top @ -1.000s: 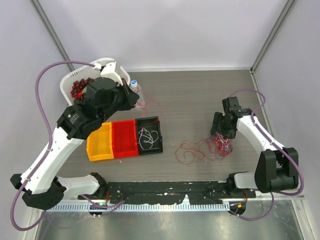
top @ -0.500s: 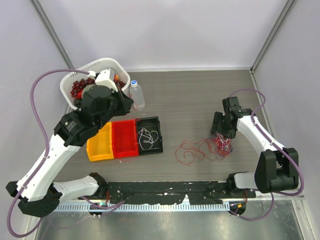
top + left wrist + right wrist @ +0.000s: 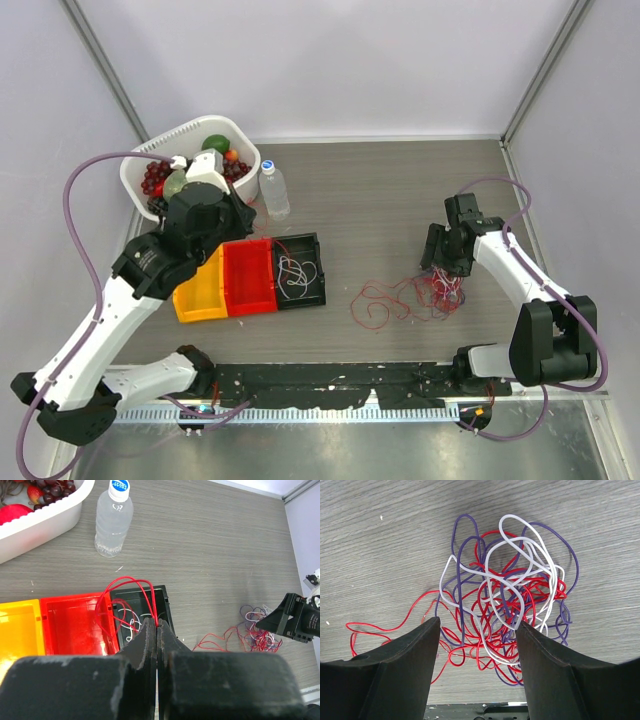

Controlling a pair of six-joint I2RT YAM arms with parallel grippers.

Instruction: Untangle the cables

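Left tool (image 3: 156,626) pinches a red cable (image 3: 128,579) above the black bin (image 3: 166,604). Right tool (image 3: 477,624), spread, straddles the tangle (image 3: 512,587) near the bench's (image 3: 380,190) right edge, its ends untraceable.

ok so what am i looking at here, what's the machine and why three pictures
These are two robot arms bolted at the near edge of a table, each ending in a two-finger gripper. The wide picture comes from a fixed camera overhead; the other two come from a camera on each wrist, so the dark shapes at the bottom are that arm's own fingers. On the table lie a tangle of red, white and purple cables, a yellow bin, a red bin, a black bin holding a white cable, a water bottle and a basket of fruit. The left gripper is shut on a red cable. The right gripper is open, above the tangle.
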